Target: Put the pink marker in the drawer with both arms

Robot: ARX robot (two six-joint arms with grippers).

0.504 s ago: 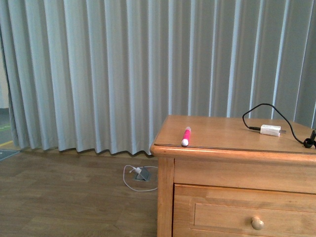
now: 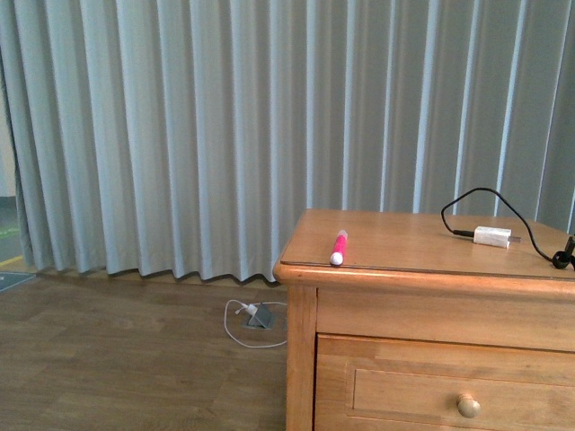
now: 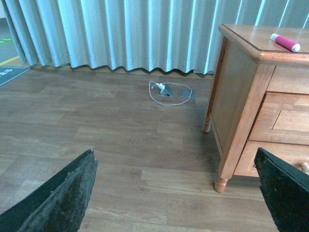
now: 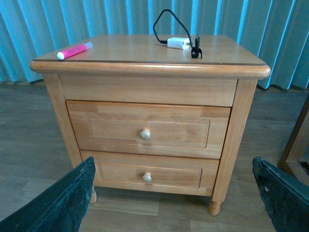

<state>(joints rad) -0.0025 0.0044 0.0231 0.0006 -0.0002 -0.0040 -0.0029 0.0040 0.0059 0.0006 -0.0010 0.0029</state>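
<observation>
Left hand (image 3: 174,153), right hand (image 4: 172,162) spread open, empty.
Short pink white-tipped marker (image 3: 285,42) beyond left hand, at honey wooden cabinet (image 3: 236,92) edge: liable to roll off if nudged.

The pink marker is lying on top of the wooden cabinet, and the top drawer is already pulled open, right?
Not quite. The pink marker does lie on top of the wooden cabinet, but the top drawer is shut, not pulled open. The right wrist view shows its front closed, with the knob in the middle.
</observation>
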